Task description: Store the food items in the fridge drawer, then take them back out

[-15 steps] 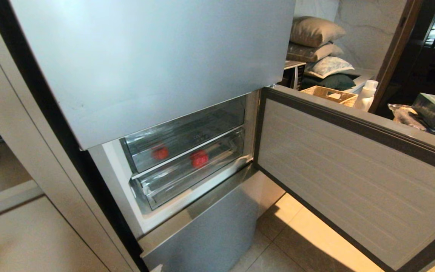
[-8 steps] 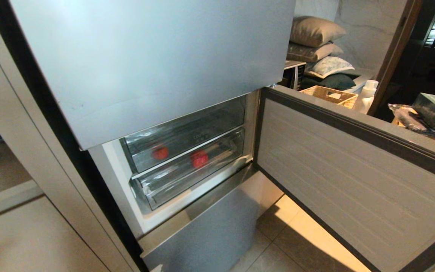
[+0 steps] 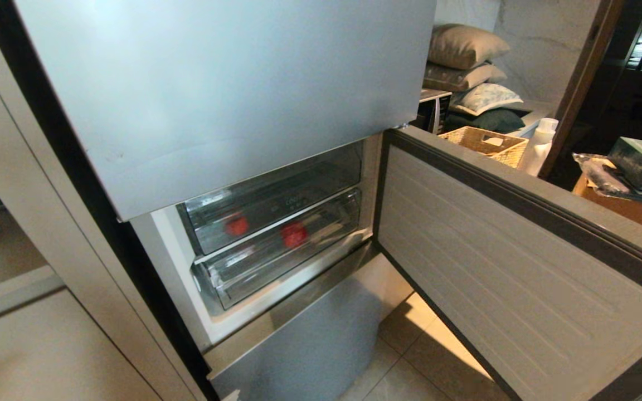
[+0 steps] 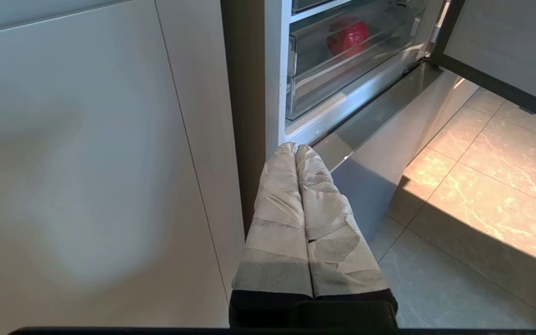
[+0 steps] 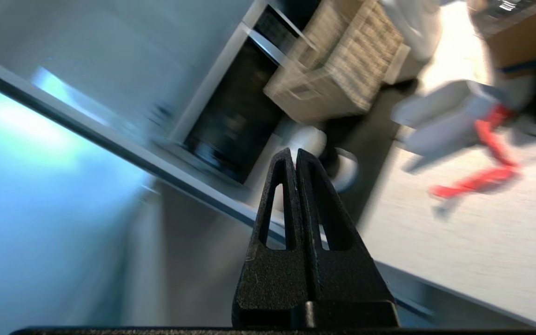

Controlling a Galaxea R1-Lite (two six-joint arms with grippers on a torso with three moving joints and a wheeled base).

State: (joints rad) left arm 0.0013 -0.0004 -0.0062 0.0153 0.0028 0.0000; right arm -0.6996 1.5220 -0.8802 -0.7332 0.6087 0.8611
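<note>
the small glossy red fruit (image 3: 293, 234) sat inside the clear plastic fridge drawer (image 3: 254, 270); the left pincer (image 4: 295, 150), empty and pressed together, waited nearer, below it; the right pincer (image 5: 294, 156), likewise closed, faced elsewhere.

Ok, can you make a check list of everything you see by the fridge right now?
Surface: tiled floor, partly sunlit.
Job's things: red fruit inside the pushed-in fridge drawer; another red shape in the compartment above, unclear.
Clutter: plastic-wrapped package and boxes behind the open door.
Grippers: left gripper shut, empty, low beside the fridge; right gripper shut, empty, near the open door.
Cables: one red cord or strap, blurred.
Surroundings: pillows, wicker basket, white bottle, green box.
</note>
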